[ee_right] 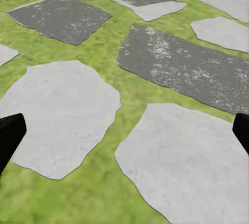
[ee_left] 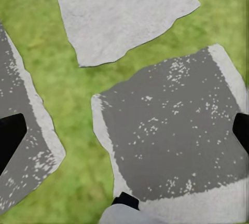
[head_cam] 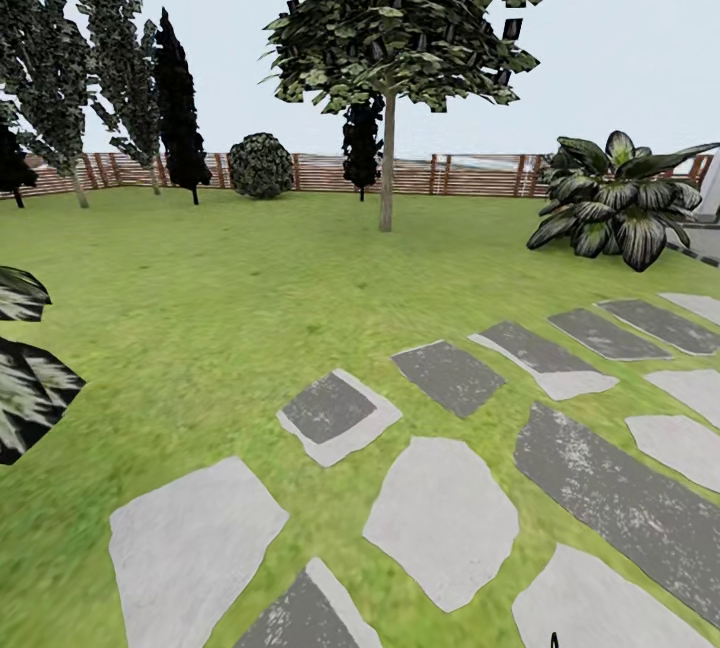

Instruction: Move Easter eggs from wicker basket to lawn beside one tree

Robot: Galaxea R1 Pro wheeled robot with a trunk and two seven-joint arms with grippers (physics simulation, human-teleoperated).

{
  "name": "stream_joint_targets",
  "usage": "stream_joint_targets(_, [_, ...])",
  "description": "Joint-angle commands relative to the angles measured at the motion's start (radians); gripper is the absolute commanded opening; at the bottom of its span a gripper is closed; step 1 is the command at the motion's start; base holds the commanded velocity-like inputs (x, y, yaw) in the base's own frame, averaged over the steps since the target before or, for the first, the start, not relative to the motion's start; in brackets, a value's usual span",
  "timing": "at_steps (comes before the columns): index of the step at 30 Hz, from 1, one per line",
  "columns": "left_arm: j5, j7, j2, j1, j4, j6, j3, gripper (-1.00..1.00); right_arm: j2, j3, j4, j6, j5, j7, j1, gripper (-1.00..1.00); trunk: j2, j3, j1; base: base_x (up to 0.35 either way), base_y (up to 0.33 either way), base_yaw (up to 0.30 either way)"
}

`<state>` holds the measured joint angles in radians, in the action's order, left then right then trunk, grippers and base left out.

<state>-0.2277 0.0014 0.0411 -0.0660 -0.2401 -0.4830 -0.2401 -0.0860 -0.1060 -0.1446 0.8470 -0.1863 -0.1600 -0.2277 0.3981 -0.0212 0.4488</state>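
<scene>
A tall tree (head_cam: 386,178) with a pale straight trunk and a broad green crown stands on the lawn (head_cam: 230,278) ahead, in front of the garden's brown slat fence (head_cam: 470,174). The Easter eggs and the wicker basket are out of view. In the left wrist view my left gripper (ee_left: 124,133) is open over a dark paving stone (ee_left: 171,130), its black fingertips (ee_left: 10,138) far apart with nothing between them. My right gripper (ee_right: 124,133) is open too, above pale stones (ee_right: 187,167) and grass.
Grey and dark stepping stones (head_cam: 440,518) cover the near ground to the right. A broad-leaved plant (head_cam: 615,198) stands at the right, another (head_cam: 25,378) at the left edge. A round bush (head_cam: 261,165), a dark conifer (head_cam: 178,108) and columnar trees (head_cam: 60,78) line the fence.
</scene>
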Motion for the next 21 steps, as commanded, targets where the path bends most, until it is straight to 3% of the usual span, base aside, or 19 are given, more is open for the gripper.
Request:
stream_joint_targets(1, [-0.008,0.0,0.0,-0.001,0.001,-0.003,0.004,1.0,0.0,-0.001,0.0,0.003,-0.001,0.0,-0.001,1.0,0.002,-0.001,0.001,0.319,-0.017,0.0])
stream_joint_targets(10, [-0.009,-0.003,0.002,0.0,0.001,-0.002,0.004,1.0,0.0,0.0,0.0,0.002,-0.002,0.0,-0.001,1.0,0.002,0.013,0.001,0.322,-0.003,0.018])
stream_joint_targets(21, [-0.007,-0.003,-0.001,-0.001,0.001,-0.003,0.004,1.0,0.0,0.0,0.0,-0.004,-0.002,0.0,-0.001,1.0,0.002,0.018,0.001,0.324,-0.049,0.174])
